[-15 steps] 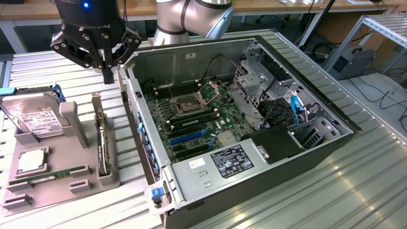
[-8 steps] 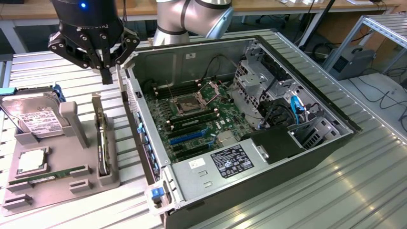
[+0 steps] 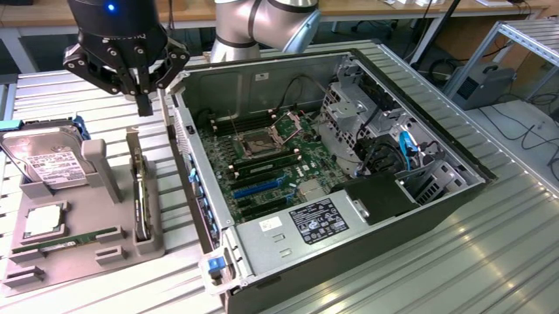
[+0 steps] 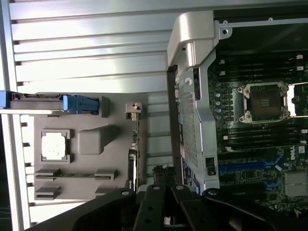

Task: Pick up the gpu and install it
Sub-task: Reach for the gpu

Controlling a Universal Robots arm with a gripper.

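Closed and empty, the gripper [image 3: 145, 108] hangs over the far left of the scene. Its two dark fingers are pressed together and point straight down, with nothing between them. It sits above the far end of the gpu [image 3: 136, 180], close to it but not touching.

The gpu stands on its long edge in a slot of the grey holder [image 3: 105, 176] at the exterior view's left, between the holder's other parts and the computer case [image 3: 367, 255]. In the wrist view it shows edge-on as a thin dark strip [image 4: 132, 166] with its metal bracket at one end, just beside the case's side wall.

The same holder also carries other parts:
- A hard drive [image 3: 51, 163] with a white label leans at the far left.
- A processor [image 3: 44, 222] lies flat nearer the camera.
- A green memory stick [image 3: 70, 238] lies nearest of all.

The case lies open on the slatted metal table [image 3: 489, 261] and takes up the middle and right of the exterior view. Its motherboard [image 3: 271, 170] is exposed, with an open processor socket [image 3: 260, 140] towards the far side and a blue slot [image 3: 258, 186] nearer.
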